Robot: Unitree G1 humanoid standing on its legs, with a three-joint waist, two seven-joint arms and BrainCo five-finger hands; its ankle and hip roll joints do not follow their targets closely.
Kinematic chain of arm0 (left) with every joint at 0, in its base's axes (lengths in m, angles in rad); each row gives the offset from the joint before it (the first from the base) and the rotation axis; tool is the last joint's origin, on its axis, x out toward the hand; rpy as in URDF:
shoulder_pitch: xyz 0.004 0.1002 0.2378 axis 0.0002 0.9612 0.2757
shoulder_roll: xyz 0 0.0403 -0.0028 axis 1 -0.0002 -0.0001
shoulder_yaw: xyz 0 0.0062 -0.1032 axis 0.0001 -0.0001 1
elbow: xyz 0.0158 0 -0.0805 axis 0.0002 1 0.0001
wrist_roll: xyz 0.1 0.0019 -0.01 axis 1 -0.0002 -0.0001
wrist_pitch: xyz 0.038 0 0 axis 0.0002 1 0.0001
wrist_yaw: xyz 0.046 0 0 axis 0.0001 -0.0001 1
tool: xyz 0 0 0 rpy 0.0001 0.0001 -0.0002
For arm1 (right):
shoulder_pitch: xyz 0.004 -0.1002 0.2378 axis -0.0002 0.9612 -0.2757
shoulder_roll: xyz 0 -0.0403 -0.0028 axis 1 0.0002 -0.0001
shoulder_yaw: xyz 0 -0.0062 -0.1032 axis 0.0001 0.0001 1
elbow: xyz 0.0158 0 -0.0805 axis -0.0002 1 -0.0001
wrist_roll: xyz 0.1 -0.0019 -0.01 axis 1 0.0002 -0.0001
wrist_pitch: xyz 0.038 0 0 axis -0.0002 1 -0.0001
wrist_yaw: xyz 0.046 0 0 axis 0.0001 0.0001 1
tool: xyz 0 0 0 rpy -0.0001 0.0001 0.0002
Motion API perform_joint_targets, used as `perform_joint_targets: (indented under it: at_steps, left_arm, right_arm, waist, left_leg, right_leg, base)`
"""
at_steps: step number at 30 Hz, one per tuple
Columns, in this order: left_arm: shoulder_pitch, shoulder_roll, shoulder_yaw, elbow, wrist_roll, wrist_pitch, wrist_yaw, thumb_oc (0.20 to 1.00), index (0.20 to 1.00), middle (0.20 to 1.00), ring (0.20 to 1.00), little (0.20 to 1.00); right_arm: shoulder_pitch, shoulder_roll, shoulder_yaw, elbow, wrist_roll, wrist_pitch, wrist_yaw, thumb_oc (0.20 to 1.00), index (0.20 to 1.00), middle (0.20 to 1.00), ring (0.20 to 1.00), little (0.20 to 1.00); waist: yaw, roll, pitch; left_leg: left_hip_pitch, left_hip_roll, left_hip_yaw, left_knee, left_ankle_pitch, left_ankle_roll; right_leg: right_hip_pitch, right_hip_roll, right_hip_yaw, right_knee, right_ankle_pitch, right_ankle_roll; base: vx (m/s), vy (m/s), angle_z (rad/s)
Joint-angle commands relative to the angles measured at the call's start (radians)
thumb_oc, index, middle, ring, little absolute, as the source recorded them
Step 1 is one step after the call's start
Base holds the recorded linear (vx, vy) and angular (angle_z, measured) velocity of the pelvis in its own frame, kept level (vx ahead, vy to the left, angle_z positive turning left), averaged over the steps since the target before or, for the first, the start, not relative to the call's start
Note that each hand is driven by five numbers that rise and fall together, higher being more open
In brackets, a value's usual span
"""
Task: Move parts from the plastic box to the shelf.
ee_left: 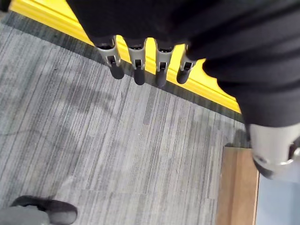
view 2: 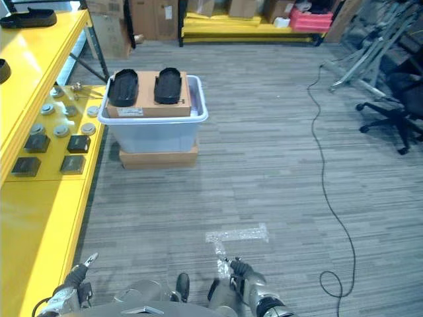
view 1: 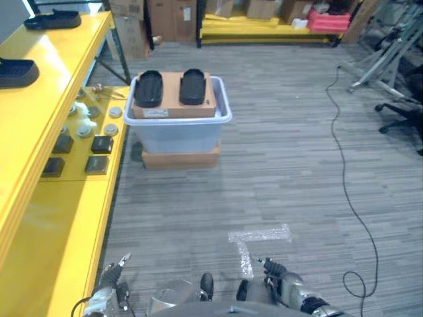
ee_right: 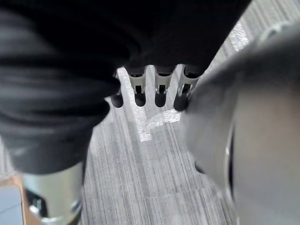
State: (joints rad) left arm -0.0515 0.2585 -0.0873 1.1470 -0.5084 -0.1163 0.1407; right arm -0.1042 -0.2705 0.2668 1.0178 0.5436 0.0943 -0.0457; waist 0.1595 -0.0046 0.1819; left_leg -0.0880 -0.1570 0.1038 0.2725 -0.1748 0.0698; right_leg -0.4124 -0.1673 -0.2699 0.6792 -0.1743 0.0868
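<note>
Left eye view: two black oval parts (view 1: 149, 88) top the translucent plastic box (view 1: 177, 129).

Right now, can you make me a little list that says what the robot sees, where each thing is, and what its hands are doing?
box: pale translucent plastic box on a flat cardboard box on the grey floor, beside the shelf
parts in box: two black oval trays side by side on a brown cardboard sheet
shelf: yellow metal shelf, at the robot's left, holding small black blocks and round white parts
left hand: left hand low, fingers straight, holding nothing
right hand: right hand low over the floor, fingers straight, holding nothing
</note>
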Motion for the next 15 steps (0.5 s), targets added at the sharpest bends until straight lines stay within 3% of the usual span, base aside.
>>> perform_joint_targets:
  at_steps: [1, 3, 6, 8, 11, 13, 14, 15]
  left_arm:
    - [0.044, 0.013, -0.013, -0.004, -0.003, -0.010, 0.009, 1.000, 1.000, 1.000, 1.000, 1.000]
    - [0.057, 0.009, -0.013, 0.004, 0.016, -0.027, -0.003, 1.000, 1.000, 1.000, 1.000, 1.000]
    - [0.078, 0.005, -0.012, 0.010, 0.050, -0.048, -0.019, 1.000, 1.000, 1.000, 1.000, 1.000]
    - [0.094, -0.005, -0.018, 0.005, 0.069, -0.057, -0.024, 1.000, 1.000, 1.000, 1.000, 1.000]
    - [0.097, -0.013, -0.025, 0.020, 0.085, -0.055, -0.034, 1.000, 1.000, 1.000, 1.000, 1.000]
    - [0.097, -0.024, -0.034, 0.023, 0.088, -0.062, -0.032, 1.000, 1.000, 1.000, 1.000, 1.000]
    - [0.095, -0.037, -0.045, 0.016, 0.073, -0.062, -0.025, 1.000, 1.000, 1.000, 1.000, 1.000]
    - [0.089, -0.047, -0.048, 0.012, 0.069, -0.064, -0.016, 1.000, 1.000, 1.000, 1.000, 1.000]
  right_arm:
    - [0.039, -0.021, -0.034, 0.060, -0.022, 0.005, 0.072, 1.000, 1.000, 1.000, 1.000, 1.000]
    - [0.051, -0.020, -0.059, 0.056, -0.031, 0.005, 0.086, 1.000, 1.000, 1.000, 1.000, 1.000]
    - [0.065, -0.011, -0.083, 0.064, -0.033, -0.009, 0.090, 1.000, 1.000, 1.000, 1.000, 1.000]
    - [0.067, -0.017, -0.098, 0.087, -0.041, -0.031, 0.106, 1.000, 1.000, 1.000, 1.000, 1.000]
    - [0.052, -0.007, -0.099, 0.132, -0.014, -0.050, 0.079, 1.000, 1.000, 1.000, 1.000, 1.000]
    - [0.039, -0.018, -0.089, 0.139, 0.009, -0.053, 0.075, 1.000, 1.000, 1.000, 1.000, 1.000]
    - [0.030, -0.040, -0.078, 0.135, 0.002, -0.046, 0.074, 1.000, 1.000, 1.000, 1.000, 1.000]
    - [0.023, -0.051, -0.069, 0.135, 0.002, -0.043, 0.067, 1.000, 1.000, 1.000, 1.000, 1.000]
  waist:
    - [-0.029, -0.050, 0.000]
    - [-0.037, -0.059, 0.004]
    - [-0.037, -0.062, 0.008]
    - [-0.033, -0.066, -0.004]
    - [-0.028, -0.073, -0.024]
    - [-0.027, -0.072, -0.040]
    - [-0.023, -0.071, -0.049]
    - [-0.014, -0.075, -0.045]
  left_leg:
    - [0.061, -0.020, -0.119, -0.034, -0.036, 0.054]
    - [0.101, -0.009, -0.141, -0.032, -0.070, 0.045]
    - [0.136, 0.016, -0.159, -0.023, -0.100, 0.036]
    - [0.166, 0.044, -0.184, -0.028, -0.110, 0.018]
    - [0.215, 0.099, -0.199, -0.004, -0.140, -0.017]
    - [0.237, 0.161, -0.180, 0.009, -0.081, -0.055]
    - [0.196, 0.209, -0.164, 0.099, 0.019, -0.081]
    - [0.143, 0.217, -0.164, 0.203, 0.069, -0.090]
  right_leg:
    - [0.138, -0.028, 0.034, -0.601, 0.362, 0.102]
    - [0.137, -0.053, 0.049, -0.695, 0.398, 0.118]
    - [0.132, -0.073, 0.058, -0.707, 0.415, 0.127]
    - [0.188, -0.061, 0.069, -0.724, 0.380, 0.129]
    - [0.215, -0.051, 0.091, -0.622, 0.339, 0.107]
    - [0.237, -0.029, 0.072, -0.586, 0.319, 0.078]
    - [0.276, 0.001, 0.059, -0.594, 0.291, 0.045]
    - [0.303, 0.015, 0.053, -0.605, 0.274, 0.025]
  base:
    - [0.74, -0.311, 0.47]
    - [0.64, -0.269, 0.58]
    - [0.45, -0.186, 0.91]
    - [0.59, -0.267, 0.23]
    - [0.57, -0.265, 0.55]
    - [0.47, -0.289, 1.18]
    - [0.47, -0.378, 0.70]
    - [0.40, -0.370, 0.11]
